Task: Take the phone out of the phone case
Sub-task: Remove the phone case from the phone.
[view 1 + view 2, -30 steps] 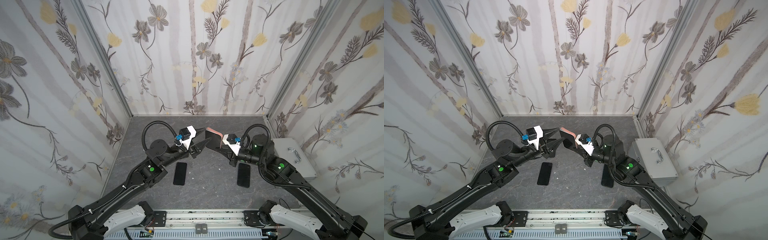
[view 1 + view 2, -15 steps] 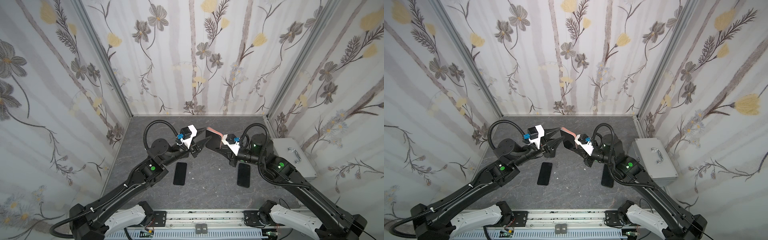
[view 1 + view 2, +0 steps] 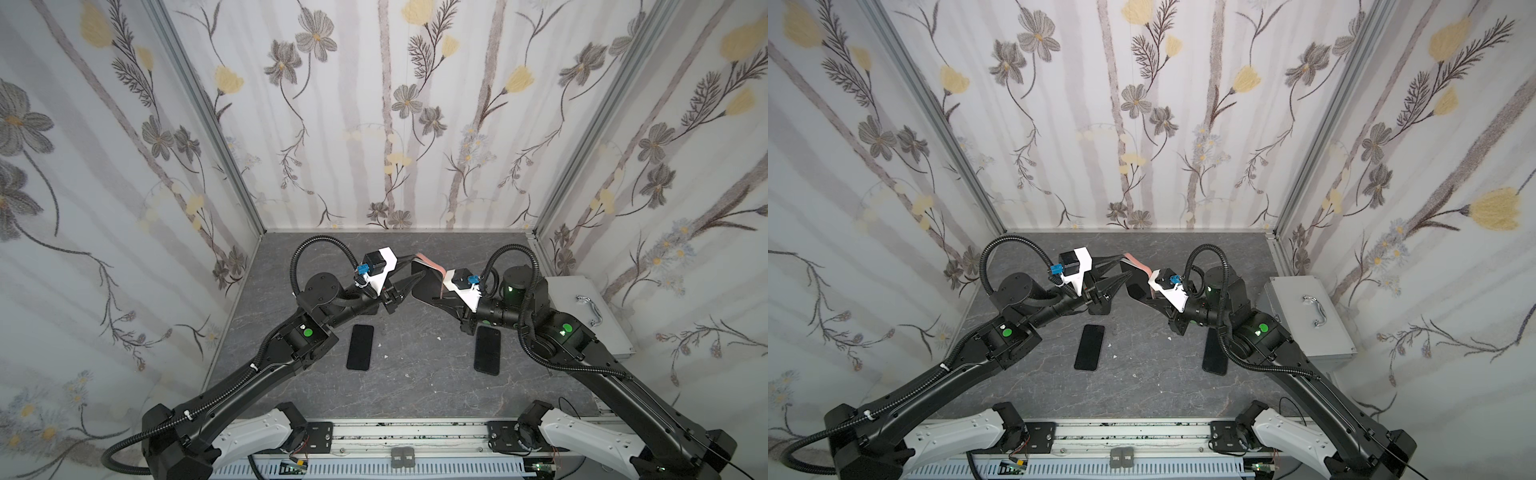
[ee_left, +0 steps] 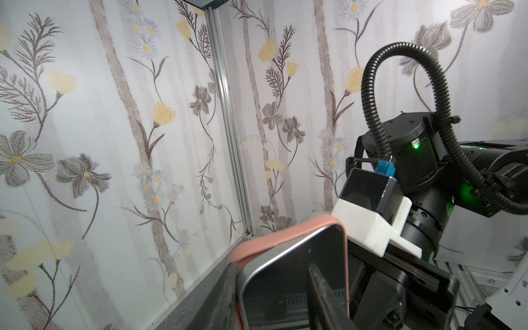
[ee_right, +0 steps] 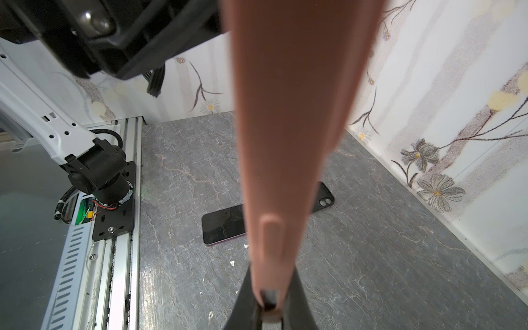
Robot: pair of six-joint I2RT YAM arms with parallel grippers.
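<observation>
Left tool (image 3: 409, 272) has closed toward pink case (image 3: 428, 266).

- the left wrist view catches the phone (image 4: 288, 274) up close, dark screen and silvery rim, sitting in a pink phone case (image 4: 274, 235).
- the left gripper (image 4: 274, 297) straddles one end: one finger (image 4: 230, 297) lies against the pink outside edge, the other finger (image 4: 323, 294) crosses the glass.
- beyond it, the right arm (image 4: 423, 177) with its white-and-black camera block (image 4: 371, 211), green light glowing.
- floral wall panels (image 4: 114, 128) fill the background, with a metal corner post (image 4: 228, 120).
</observation>
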